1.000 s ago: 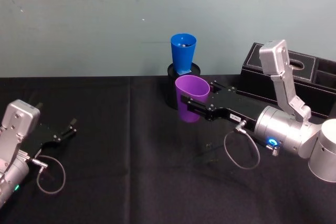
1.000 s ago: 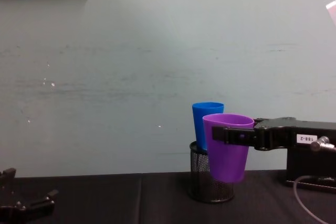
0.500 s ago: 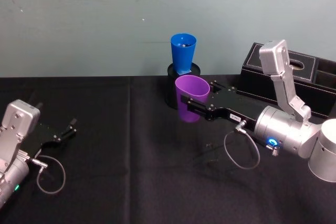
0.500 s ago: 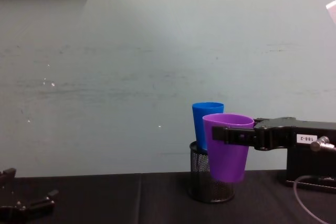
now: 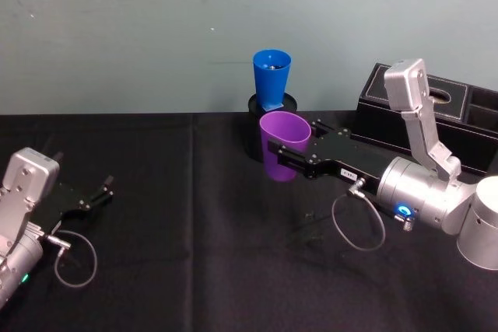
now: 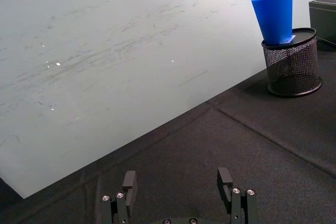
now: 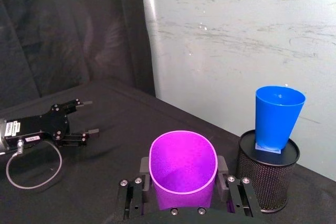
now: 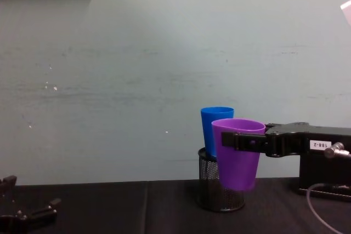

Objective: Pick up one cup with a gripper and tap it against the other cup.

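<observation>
The right gripper (image 5: 282, 155) reaches in from the robot's right, its two black fingers closed on either side of the purple cup (image 5: 283, 145), just below the rim. The cup is upright, mouth up, and held clear of the black tablecloth (image 5: 194, 270); in the chest view its base (image 8: 238, 154) hangs above the cloth, in front of the mesh holder. From the right wrist view the fingers (image 7: 134, 195) press against opposite walls of the purple cup (image 7: 182, 169), whose mouth looks slightly squeezed to an oval.

The blue cup (image 5: 271, 77) stands upright on the upturned black mesh pen holder (image 5: 257, 126) at the back of the table, near the wall. The purple cup sits just in front of it and a little lower; whether the two touch cannot be told, since they overlap in the chest view (image 8: 216, 129).

A white label on the right gripper's body (image 8: 318, 144) reads what seems to be "188-2", though the first digits are hard to make out. A blue ring light (image 5: 402, 211) glows on the right arm's wrist. Behind that arm lies a black box (image 5: 436, 114).

The left gripper (image 5: 97, 193) rests low near the table's left edge, well apart from both cups, its fingers (image 6: 129, 182) spread apart and holding nothing.
</observation>
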Controlling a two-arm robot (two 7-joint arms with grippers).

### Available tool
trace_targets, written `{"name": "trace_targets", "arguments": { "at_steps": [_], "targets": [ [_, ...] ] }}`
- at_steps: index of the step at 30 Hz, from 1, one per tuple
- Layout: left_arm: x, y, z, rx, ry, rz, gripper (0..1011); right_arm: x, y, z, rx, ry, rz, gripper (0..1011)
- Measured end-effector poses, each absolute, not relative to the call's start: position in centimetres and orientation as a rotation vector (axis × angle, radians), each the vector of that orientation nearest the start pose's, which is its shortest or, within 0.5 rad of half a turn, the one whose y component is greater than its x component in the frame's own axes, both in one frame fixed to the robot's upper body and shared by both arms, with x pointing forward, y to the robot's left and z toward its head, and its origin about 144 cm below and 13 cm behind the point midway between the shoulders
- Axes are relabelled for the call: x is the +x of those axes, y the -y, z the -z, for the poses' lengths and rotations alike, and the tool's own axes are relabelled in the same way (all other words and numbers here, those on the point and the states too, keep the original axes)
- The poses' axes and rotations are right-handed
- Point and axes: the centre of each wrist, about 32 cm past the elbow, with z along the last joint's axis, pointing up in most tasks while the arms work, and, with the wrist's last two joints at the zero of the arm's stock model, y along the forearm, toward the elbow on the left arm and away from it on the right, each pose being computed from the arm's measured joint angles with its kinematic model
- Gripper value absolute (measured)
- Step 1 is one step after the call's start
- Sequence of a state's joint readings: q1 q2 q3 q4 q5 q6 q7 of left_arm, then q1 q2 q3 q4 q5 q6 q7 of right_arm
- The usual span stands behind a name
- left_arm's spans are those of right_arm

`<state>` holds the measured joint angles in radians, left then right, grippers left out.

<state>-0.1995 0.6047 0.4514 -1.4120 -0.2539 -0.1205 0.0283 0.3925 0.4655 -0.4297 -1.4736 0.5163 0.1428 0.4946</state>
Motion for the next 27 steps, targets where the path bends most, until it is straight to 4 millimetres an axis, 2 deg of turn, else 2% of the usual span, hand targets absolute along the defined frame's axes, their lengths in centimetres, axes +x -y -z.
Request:
{"name": "trace_targets", "arguments": {
  "at_steps": [10, 14, 21, 27],
  "targets": [
    [48.9, -31.0, -114.0, 0.304, 0.285, -1.248, 1000, 54.0, 25.3, -122.4, -0.074, 0.002, 0.743, 715],
    [48.9, -31.0, -114.0, 0.304, 0.285, -1.248, 1000, 53.4, 25.2, -122.2, -0.079, 0.012, 0.729, 715],
    [48.9, -31.0, -114.0, 0.304, 0.285, -1.248, 1000, 51.9, 25.5, -121.2, -0.092, 0.011, 0.713, 715],
    [48.9, -31.0, -114.0, 0.304, 0.285, -1.248, 1000, 51.0, 25.8, -119.3, -0.095, 0.014, 0.712, 715]
  ]
}}
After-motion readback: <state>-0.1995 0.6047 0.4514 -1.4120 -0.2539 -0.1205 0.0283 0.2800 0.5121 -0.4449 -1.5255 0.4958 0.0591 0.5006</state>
